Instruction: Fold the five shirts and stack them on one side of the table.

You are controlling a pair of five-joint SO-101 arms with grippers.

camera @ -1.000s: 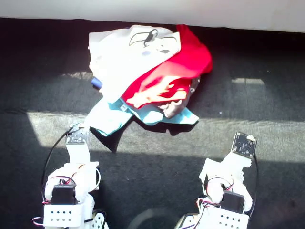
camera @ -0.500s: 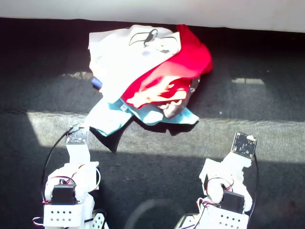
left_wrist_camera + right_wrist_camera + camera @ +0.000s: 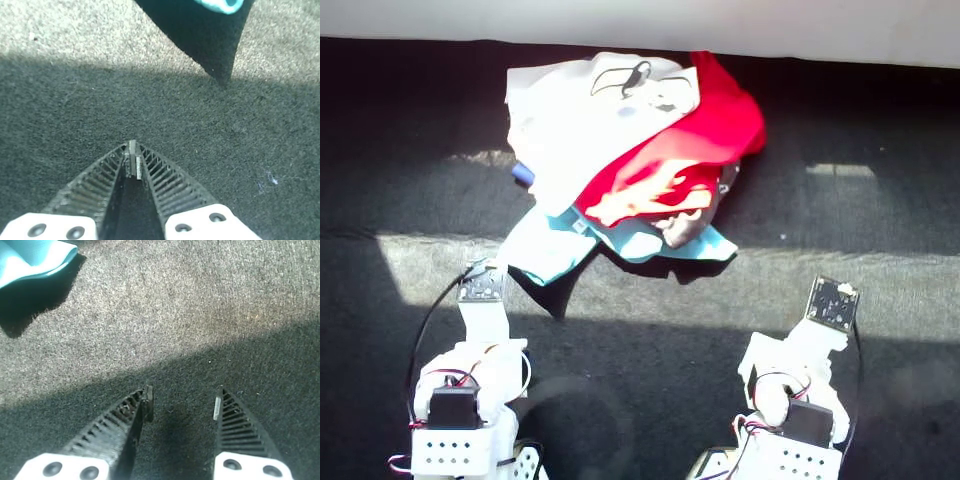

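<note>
Both arms sit low at the near edge of the desk [image 3: 880,120], and not one fold is done yet. The left claw [image 3: 132,157] is pinched closed on nothing, tips together just above the dark felt. Just ahead of it a corner of the turquoise shirt [image 3: 220,4] hangs, throwing a sharp shadow towards the tips. That's the nearest cloth, so I'd say it is placed for a first pull.

The right claw [image 3: 183,392] is partly open and empty, also over bare felt. The same turquoise hem lies well ahead of it and off towards the other arm.

The shirt pile [image 3: 620,160] lies beyond both claws in one heap. The white shirt [image 3: 590,110] is on top, the red shirt [image 3: 720,125] is draped beside and partly under it, and the turquoise one is at the bottom. A greyish garment [image 3: 682,226] and a scrap of dark blue [image 3: 523,176] peek out.

The tangle itself is in the way. Tugging the turquoise corner will likely drag the layers above along with it.
</note>
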